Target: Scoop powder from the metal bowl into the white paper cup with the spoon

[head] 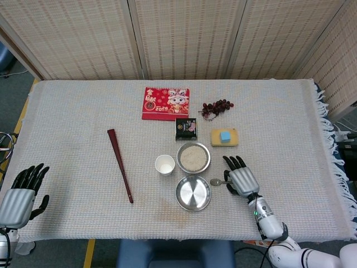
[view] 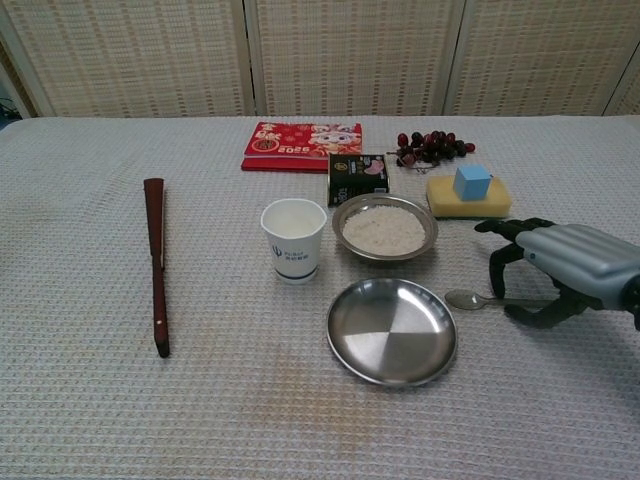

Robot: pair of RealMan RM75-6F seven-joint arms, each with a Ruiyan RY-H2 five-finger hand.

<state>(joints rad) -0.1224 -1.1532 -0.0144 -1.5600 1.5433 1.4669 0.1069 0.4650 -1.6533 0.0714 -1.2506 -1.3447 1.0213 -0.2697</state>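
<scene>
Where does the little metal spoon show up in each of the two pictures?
Head view: the spoon lies low and right of centre, its handle running under the right hand.
Chest view: the spoon lies at right, its bowl end bare and its handle under the same hand.
Shared landmark: in both it sits just right of the empty metal plate.

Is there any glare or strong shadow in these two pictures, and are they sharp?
Chest view: soft even light, a pale sheen on the empty metal plate, a faint shadow under the right hand, everything sharp. Head view: also even and sharp; the spoon is small, so its detail is lost.
</scene>
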